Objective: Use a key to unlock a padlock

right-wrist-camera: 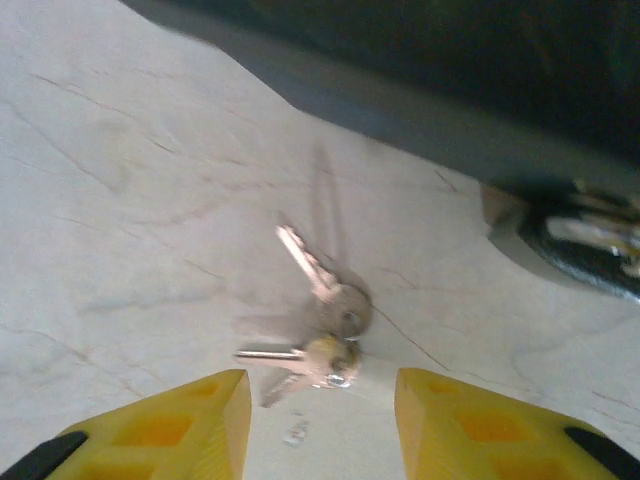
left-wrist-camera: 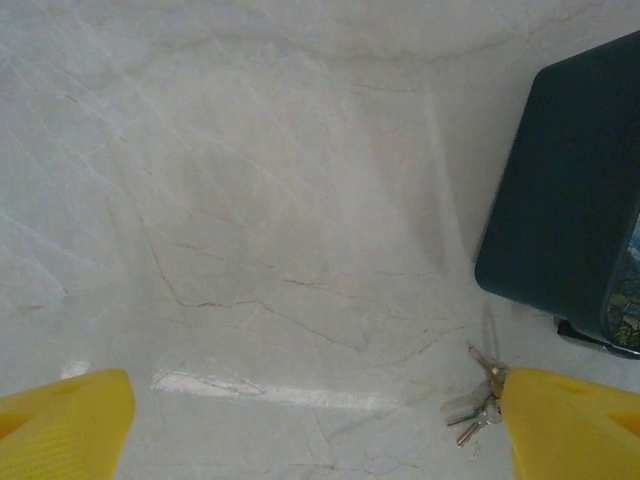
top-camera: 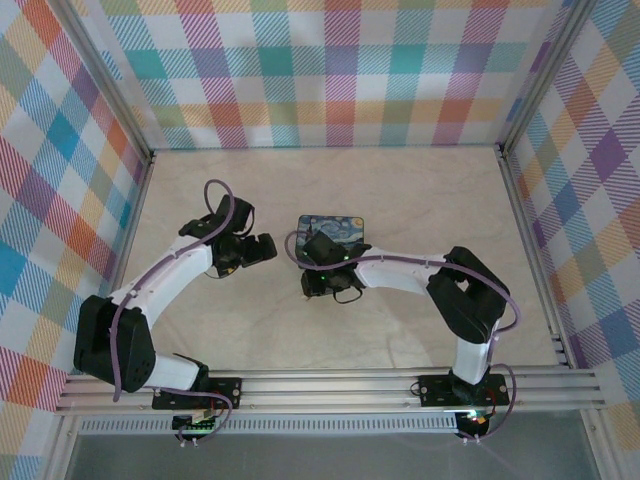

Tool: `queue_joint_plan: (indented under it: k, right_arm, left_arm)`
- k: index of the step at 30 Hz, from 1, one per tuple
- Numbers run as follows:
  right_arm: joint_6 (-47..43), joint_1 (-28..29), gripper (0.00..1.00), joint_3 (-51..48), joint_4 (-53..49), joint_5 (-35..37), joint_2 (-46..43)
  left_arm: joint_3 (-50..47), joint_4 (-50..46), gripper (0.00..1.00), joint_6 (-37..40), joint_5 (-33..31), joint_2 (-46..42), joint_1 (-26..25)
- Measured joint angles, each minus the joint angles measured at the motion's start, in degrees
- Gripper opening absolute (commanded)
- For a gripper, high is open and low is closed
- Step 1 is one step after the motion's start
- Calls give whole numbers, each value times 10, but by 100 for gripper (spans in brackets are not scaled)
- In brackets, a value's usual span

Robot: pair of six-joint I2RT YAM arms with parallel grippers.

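Bright even light, soft shadows, key (right-wrist-camera: 322, 318) blurred

Pale marble table (top-camera: 400, 200) enclosed by pastel plaid walls (top-camera: 330, 70)

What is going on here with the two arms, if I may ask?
The right gripper, open, hangs close over the key bunch, which lies loose on the table beside the blue tin. The left gripper is open too, holding nothing. No key has been picked up yet.
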Motion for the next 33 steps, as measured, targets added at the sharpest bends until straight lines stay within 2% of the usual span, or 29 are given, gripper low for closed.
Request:
queue_joint_plan:
  k: [6,14,27,33]
  right_arm:
    - [-55,17,35,59,-2,33,24]
    - [-124,31,30,62,-6,70,67]
    - [-144,32,26,38,6,109,80]
    - [-153,34,12,34,17,111,80]
  left_arm:
    - [0,-2,95,0,0,-3,7]
    - [0,-6,95,2,2,-3,27]
    - [0,-14,95,3,2,-3,28]
    - [1,-16,95,7,3,-4,28]
